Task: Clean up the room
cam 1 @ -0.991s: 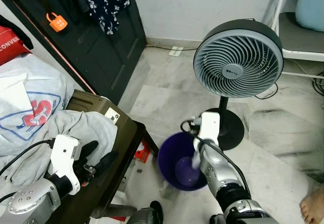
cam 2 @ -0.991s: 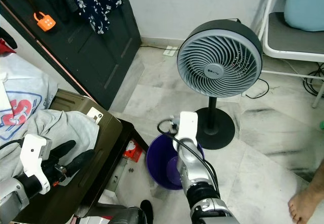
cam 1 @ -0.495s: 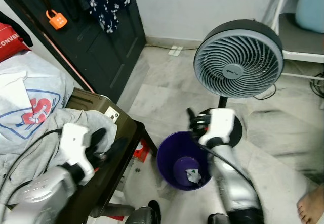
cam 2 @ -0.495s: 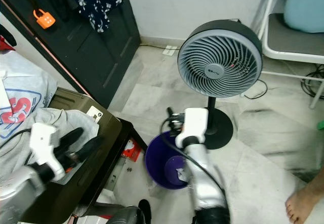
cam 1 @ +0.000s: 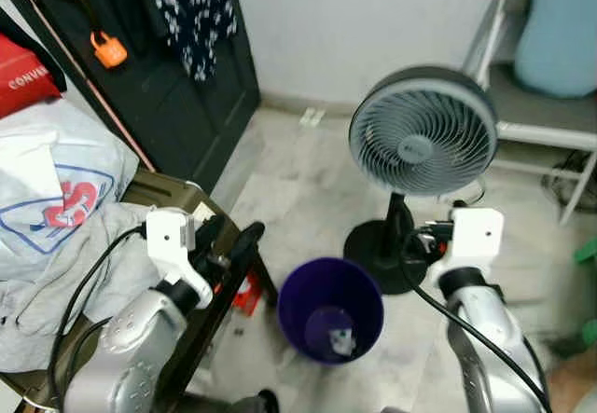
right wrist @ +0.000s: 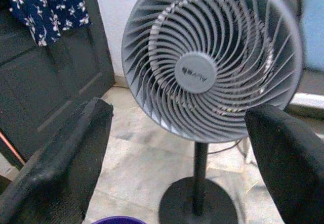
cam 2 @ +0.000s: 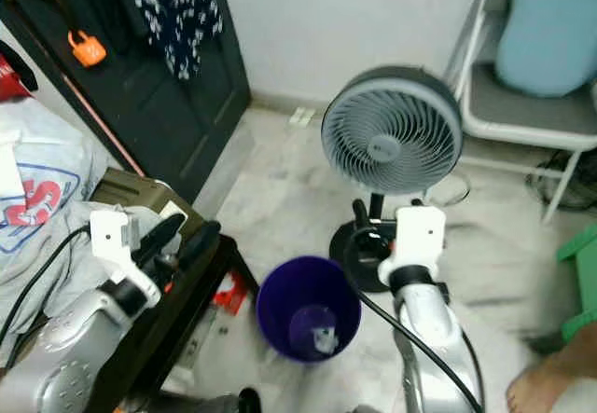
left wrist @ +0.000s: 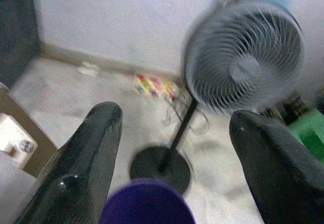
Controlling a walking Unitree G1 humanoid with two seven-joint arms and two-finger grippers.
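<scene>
Purple bin (cam 1: 330,312) is placed on the marble floor (cam 1: 280,175), between the dark low table (cam 1: 219,278) and the fan (cam 1: 423,131) stand, so it is reachable from either arm. 1 small white scrap (cam 1: 342,341) is seen lying at its bottom, judged to be trash already dropped in.

Right end effector (right wrist: 172,148) is held raised, level with the fan head and near it; fingers are spread wide, nothing is pinched. Judged: the arm is lifted clear of the bin because its load is out. Cable is seen looping off the right wrist.

Left end effector (cam 1: 229,242) is held above the table edge, just beside the bin; its 2 fingers (left wrist: 86,153) are spread apart and empty, pointed toward the bin and fan base. Judged: parked ready for the next pick.

Grey and white clothes (cam 1: 65,208) are piled on the table at the robot's left, likely the next clutter to be sorted. A small colourful item (left wrist: 152,86) is seen on the floor by the wall; too blurred to identify. A person's bare foot (cam 2: 546,390) is seen at the lower right, well apart from the bin, and should be avoided when walking.
</scene>
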